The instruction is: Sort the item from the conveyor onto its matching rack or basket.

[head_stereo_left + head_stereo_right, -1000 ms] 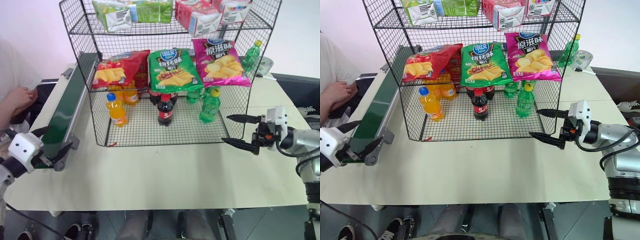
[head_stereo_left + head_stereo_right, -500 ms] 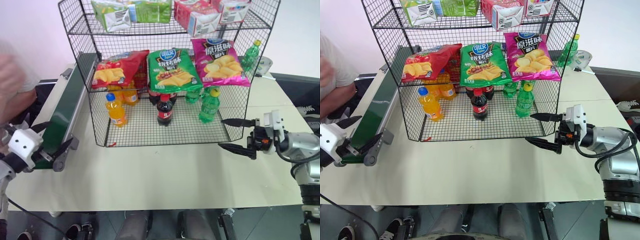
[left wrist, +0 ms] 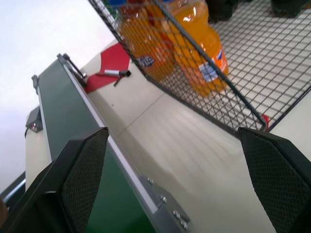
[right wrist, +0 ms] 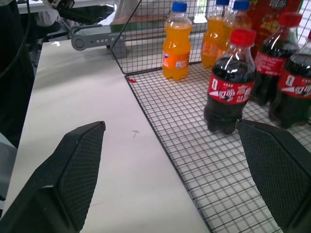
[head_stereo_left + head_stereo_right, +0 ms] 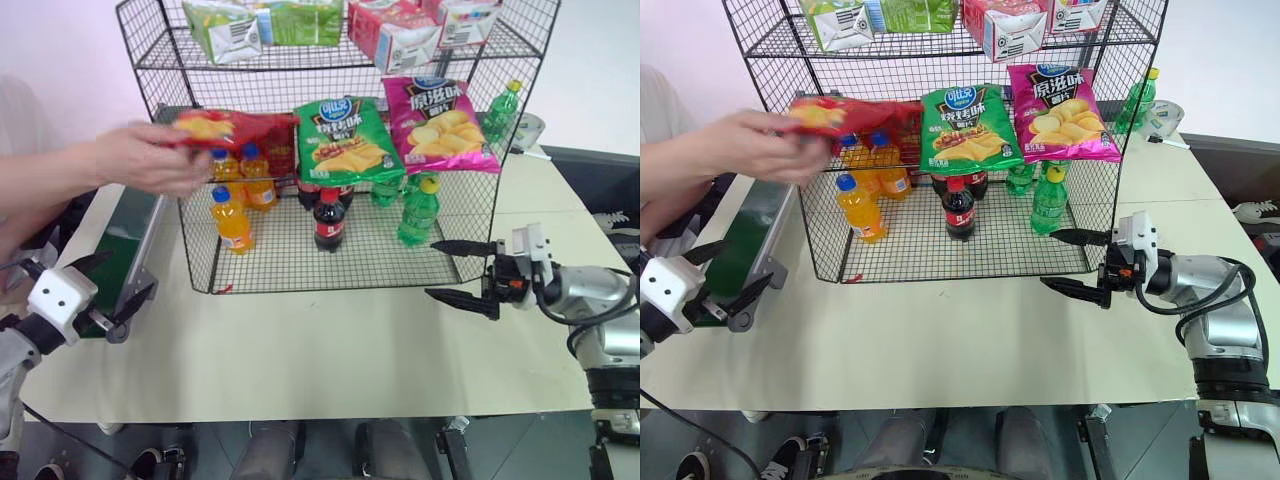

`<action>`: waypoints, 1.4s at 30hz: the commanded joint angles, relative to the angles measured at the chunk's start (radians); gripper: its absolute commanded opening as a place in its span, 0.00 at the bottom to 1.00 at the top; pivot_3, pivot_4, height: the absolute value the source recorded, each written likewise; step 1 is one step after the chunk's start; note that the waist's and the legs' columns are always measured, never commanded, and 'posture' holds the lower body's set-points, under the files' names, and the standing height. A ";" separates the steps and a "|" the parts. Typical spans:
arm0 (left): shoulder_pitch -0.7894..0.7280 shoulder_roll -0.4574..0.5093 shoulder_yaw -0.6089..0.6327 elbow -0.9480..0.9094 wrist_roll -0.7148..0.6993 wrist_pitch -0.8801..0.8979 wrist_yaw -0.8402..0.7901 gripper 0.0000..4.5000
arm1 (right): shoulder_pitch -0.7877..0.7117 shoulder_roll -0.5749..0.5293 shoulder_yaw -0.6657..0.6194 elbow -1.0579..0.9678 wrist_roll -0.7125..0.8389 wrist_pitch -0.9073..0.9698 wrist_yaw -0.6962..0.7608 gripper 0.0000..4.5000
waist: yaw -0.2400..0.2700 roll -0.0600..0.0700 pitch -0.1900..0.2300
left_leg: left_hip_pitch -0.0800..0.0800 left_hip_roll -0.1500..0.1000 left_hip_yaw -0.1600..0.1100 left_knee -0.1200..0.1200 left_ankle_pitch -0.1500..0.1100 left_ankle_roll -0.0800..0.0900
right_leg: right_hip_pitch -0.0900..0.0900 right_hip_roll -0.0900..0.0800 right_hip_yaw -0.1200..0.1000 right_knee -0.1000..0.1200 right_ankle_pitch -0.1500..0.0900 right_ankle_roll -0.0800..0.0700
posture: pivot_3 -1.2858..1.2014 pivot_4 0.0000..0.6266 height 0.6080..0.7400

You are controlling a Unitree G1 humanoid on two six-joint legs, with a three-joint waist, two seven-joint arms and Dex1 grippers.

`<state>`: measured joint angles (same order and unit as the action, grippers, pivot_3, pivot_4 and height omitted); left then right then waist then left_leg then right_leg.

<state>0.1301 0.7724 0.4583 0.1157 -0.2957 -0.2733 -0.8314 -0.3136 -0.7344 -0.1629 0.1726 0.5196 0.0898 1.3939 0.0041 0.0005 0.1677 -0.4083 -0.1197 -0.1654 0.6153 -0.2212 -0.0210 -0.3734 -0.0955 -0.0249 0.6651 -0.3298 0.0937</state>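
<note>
A person's hand point(image 5: 150, 160) holds the glossy red chip bag point(image 5: 235, 127) at the left end of the middle tier of the black wire rack point(image 5: 330, 287). The dark green conveyor point(image 5: 125, 235) runs along the rack's left side, under the person's arm. My left gripper point(image 5: 130, 272) hangs open at the conveyor's near end, holding nothing. Off the rack's front right corner, my right gripper point(image 5: 430, 268) is also open and empty, its fingers pointing left toward the rack.
A green chip bag point(image 5: 345, 140) and a pink one point(image 5: 440, 125) lie on the middle tier. Orange point(image 5: 232, 218), cola point(image 5: 330, 220) and green point(image 5: 418, 212) bottles stand on the bottom tier, cartons on top. Bare table lies in front of the rack.
The person's hand has reached across the conveyor and taken hold of the red bag, lifting its near end. My right gripper has drifted slightly left. The left gripper has stayed put.
</note>
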 commanded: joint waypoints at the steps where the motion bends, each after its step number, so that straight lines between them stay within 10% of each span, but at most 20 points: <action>1: 0.015 0.002 0.047 -0.043 -0.025 -0.013 0.010 0.98 | -0.025 0.002 -0.002 0.003 -0.007 -0.017 -0.003 1.00 | 0.000 0.000 0.000 | 0.000 0.000 0.000 0.000 0.000 0.000 | 0.000 0.000 0.000 0.000 0.000 0.000 | 0.52 0.24 1.00; 42: 0.078 0.033 0.110 0.015 0.362 -0.250 0.396 0.98 | -0.049 0.244 0.238 -0.342 0.039 0.107 -0.121 1.00 | 0.002 -0.002 -0.001 | 0.000 0.000 0.000 -0.001 0.000 0.000 | -0.001 0.001 0.000 0.000 0.000 0.000 | 0.52 0.24 1.00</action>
<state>0.2106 0.7839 0.5458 0.1224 0.0519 -0.5004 -0.4567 -0.3458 -0.4917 0.0780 -0.1540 0.5546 0.2106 1.2736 0.0065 -0.0011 0.1668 -0.4082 -0.1195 -0.1658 0.6148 -0.2210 -0.0214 -0.3739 -0.0948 -0.0248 0.6655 -0.3295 0.0937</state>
